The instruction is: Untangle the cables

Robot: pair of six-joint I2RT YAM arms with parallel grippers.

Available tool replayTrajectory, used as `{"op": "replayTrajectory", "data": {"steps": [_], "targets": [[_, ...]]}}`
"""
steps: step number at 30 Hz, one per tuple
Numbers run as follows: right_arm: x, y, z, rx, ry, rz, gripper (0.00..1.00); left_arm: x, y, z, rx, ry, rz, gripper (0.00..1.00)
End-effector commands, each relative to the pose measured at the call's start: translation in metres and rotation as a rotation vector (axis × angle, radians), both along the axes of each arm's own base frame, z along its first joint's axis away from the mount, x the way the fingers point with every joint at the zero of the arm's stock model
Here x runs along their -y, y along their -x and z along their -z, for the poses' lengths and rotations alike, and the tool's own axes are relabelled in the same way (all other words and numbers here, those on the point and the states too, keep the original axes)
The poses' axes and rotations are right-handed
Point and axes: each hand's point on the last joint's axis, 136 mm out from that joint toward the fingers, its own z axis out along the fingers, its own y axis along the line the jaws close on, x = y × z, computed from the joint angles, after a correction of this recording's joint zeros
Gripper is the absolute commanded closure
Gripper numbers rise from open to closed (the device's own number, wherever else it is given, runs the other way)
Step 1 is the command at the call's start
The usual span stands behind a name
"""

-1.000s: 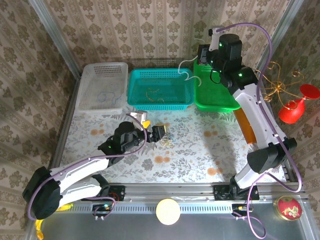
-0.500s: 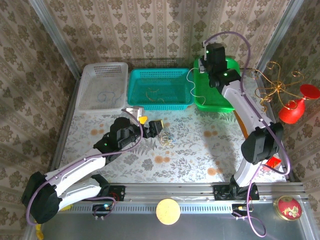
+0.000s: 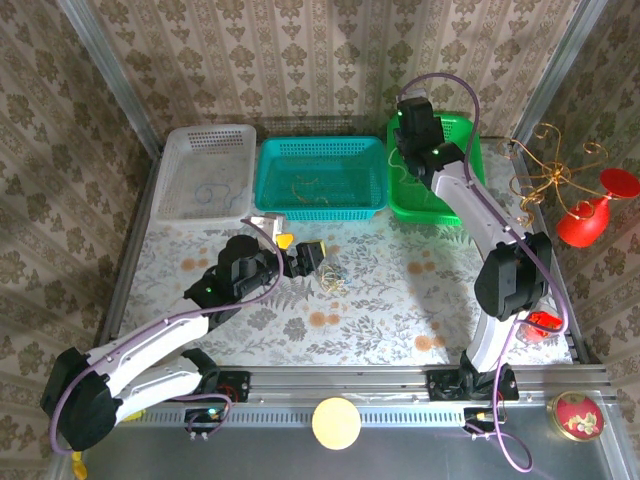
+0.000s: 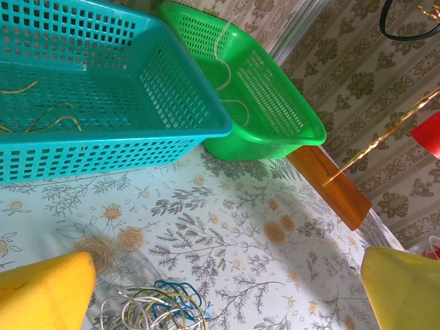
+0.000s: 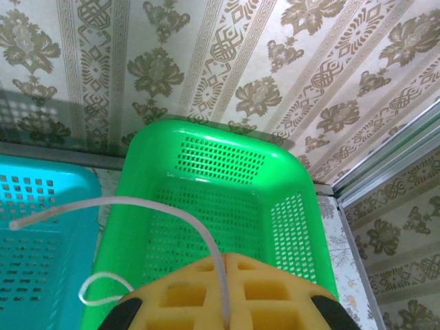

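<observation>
A small clump of blue, yellow and white cables (image 3: 333, 283) lies on the flowered table; in the left wrist view the clump (image 4: 155, 311) sits low between my yellow fingers. My left gripper (image 3: 303, 252) hovers just left of it, open (image 4: 227, 302), holding nothing. My right gripper (image 3: 405, 140) is at the left side of the green basket (image 3: 455, 208), shut (image 5: 230, 275) on a pale white cable (image 5: 158, 205) that arches out to the left. The same white cable (image 4: 221, 51) hangs into the green basket (image 4: 275, 130).
A teal basket (image 3: 275, 150) holds gold cables (image 3: 305, 185). A white basket (image 3: 205, 135) at the left holds a blue cable (image 3: 210, 192). A gold curly wire stand (image 3: 550, 175) and a red object (image 3: 590, 215) stand at the right, near an orange block (image 4: 330, 179).
My right gripper has moved lower over the green basket, carrying the white cable. My left gripper has hardly moved.
</observation>
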Motion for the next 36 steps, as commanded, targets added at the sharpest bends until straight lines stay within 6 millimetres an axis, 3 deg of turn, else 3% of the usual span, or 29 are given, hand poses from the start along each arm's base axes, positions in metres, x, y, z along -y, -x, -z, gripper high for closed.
{"op": "replayTrajectory", "data": {"steps": [1,9,17,21,24,26,30,36], "targets": [[-0.001,0.0,0.03,-0.068,0.037,0.035,1.0,0.001,-0.001,-0.014,0.021,0.046,0.004,0.0],[-0.001,-0.002,0.083,-0.17,0.041,0.066,1.0,0.002,-0.001,-0.016,0.019,0.04,0.011,0.0],[0.024,-0.008,0.113,-0.252,0.062,0.162,1.0,0.002,-0.001,-0.018,0.021,0.043,0.012,0.0],[0.027,-0.008,0.111,-0.25,0.047,0.174,0.99,0.002,0.0,-0.017,0.017,0.039,0.012,0.0],[0.021,-0.01,0.108,-0.264,0.02,0.149,0.57,0.002,0.0,-0.018,0.018,0.04,0.014,0.0],[0.014,-0.007,0.105,-0.284,-0.01,0.118,0.45,0.002,0.001,-0.017,0.014,0.037,0.018,0.0],[-0.009,-0.001,0.091,-0.279,-0.123,0.026,0.41,0.001,0.002,-0.017,0.008,0.03,0.017,0.0],[-0.066,0.019,0.067,-0.301,-0.26,-0.17,0.41,-0.008,0.004,-0.005,-0.015,-0.003,-0.007,0.0]]}}
